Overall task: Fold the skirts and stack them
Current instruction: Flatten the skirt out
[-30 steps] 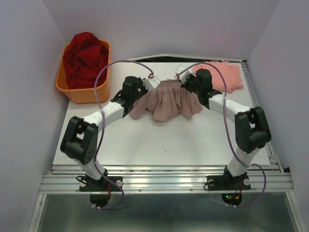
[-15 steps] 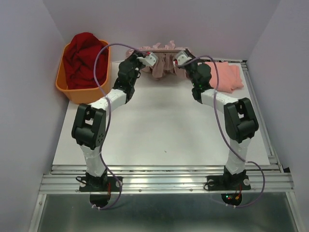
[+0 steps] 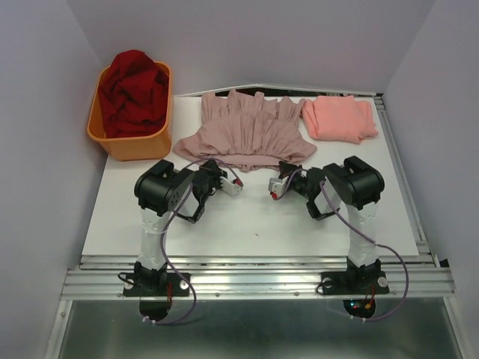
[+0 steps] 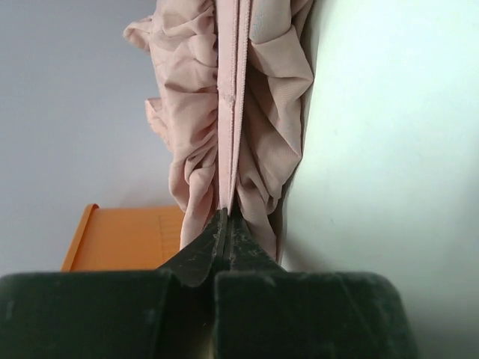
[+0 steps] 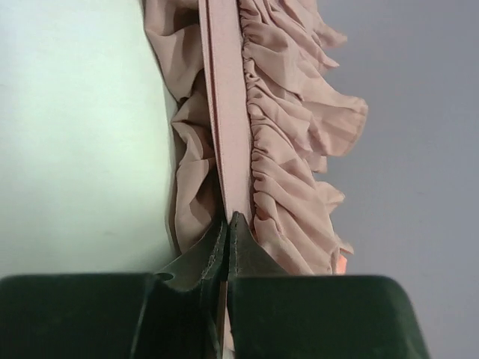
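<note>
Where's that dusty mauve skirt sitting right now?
Seen from above, the mauve skirt lies spread on the table, far middle, between the orange tub (left) and the salmon-pink skirt (right); the left gripper and right gripper pinch its near edge.

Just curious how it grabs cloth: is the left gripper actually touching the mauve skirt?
Touching. The left wrist view shows the left gripper shut on the mauve skirt, pinching its flat band.

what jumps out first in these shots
A dusty mauve skirt lies fanned out at the far middle of the table, with the left pincer and right pincer both shut on its near edge. A bright orange tub heaped with red cloth sits far left, and a folded salmon skirt far right.
</note>
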Controlling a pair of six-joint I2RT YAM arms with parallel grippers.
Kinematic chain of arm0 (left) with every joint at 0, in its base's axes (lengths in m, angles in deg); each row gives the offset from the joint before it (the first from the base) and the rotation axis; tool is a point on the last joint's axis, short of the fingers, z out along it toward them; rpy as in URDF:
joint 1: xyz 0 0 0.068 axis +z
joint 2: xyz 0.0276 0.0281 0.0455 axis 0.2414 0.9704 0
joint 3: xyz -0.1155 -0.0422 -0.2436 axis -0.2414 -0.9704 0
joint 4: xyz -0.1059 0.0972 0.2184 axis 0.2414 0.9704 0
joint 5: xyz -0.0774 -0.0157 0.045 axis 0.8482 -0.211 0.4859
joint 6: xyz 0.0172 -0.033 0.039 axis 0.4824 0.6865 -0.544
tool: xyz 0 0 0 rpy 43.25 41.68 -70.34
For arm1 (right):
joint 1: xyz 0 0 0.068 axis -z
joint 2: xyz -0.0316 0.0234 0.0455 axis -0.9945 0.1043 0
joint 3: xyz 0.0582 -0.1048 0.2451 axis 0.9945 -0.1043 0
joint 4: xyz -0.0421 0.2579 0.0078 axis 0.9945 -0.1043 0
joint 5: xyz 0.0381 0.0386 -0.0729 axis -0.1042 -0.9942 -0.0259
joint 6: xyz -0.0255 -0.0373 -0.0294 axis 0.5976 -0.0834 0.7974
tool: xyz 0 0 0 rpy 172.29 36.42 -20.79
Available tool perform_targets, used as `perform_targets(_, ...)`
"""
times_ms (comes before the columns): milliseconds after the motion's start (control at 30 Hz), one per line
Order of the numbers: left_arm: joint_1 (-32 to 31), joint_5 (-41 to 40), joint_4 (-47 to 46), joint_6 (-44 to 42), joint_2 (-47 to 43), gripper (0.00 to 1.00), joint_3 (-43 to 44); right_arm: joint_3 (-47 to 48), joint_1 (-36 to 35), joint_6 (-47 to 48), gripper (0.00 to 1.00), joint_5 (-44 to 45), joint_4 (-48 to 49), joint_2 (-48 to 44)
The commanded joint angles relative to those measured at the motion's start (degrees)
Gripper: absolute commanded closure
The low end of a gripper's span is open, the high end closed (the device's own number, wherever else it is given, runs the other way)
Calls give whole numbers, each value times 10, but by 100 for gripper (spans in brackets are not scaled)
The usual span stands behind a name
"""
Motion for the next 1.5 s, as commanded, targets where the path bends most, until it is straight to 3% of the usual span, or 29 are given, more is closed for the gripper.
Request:
perform_targets(0, 24, -85, -366, 31, -16, 100, -48, -53, 20, -13, 99, 16, 203, -34)
perform_targets(200, 16, -114, -310, 87, -100, 100, -62, -67, 14, -27, 99, 17, 175, -84)
perform_targets(267, 8, -125, -223, 131, -162, 100, -64, -71, 14, -56, 99, 23, 119, -128)
perform_targets(300, 8, -119, -176, 149, -192, 100, -65, -68, 14, -66, 99, 28, 34, -154)
perform_targets(333, 7, -106, -50, 189, -252, 100, -53, -53, 14, -87, 99, 32, -76, -208)
perform_targets(367, 7, -99, 19, 213, -307, 100, -42, -42, 14, -100, 99, 29, -128, -234)
perform_targets(467, 5, -48, 245, 266, -362, 100, 4, -11, 14, -118, 99, 21, -300, -308)
perform_targets(500, 0, -43, 275, 270, -383, 100, 2, -6, 14, -108, 99, 14, -337, -321)
perform_targets(767, -46, -42, 356, 264, -454, 100, -103, -121, 8, -40, 99, -8, -353, -389)
perform_targets(933, -71, -24, 418, 266, -538, 100, -160, -186, 8, 22, 99, -57, -460, -493)
perform_targets(1033, -95, 27, 537, 265, -599, 100, -173, -215, 8, 67, 96, -83, -547, -569)
perform_targets(1167, -114, 95, 658, 263, -683, 100, -179, -251, 8, 123, 89, -118, -667, -679)
perform_targets(1200, -129, 101, 678, 267, -709, 100, -183, -257, 8, 134, 84, -124, -714, -700)
perform_targets(1233, -138, 107, 714, 265, -720, 100, -189, -266, 8, 157, 69, -131, -761, -739)
perform_targets(1300, -161, 114, 748, 263, -748, 99, -192, -274, 8, 185, 64, -132, -807, -772)
perform_targets(1333, -168, 122, 761, 262, -756, 94, -196, -278, 8, 206, 59, -132, -835, -787)
perform_targets(1367, -175, 126, 788, 263, -763, 88, -196, -280, 8, 217, 41, -130, -874, -815)
perform_targets(1400, -182, 136, 807, 263, -771, 75, -195, -281, 8, 225, 30, -129, -893, -829)
perform_targets(1467, -203, 162, 863, 263, -799, 61, -183, -280, 8, 214, 17, -121, -919, -856)
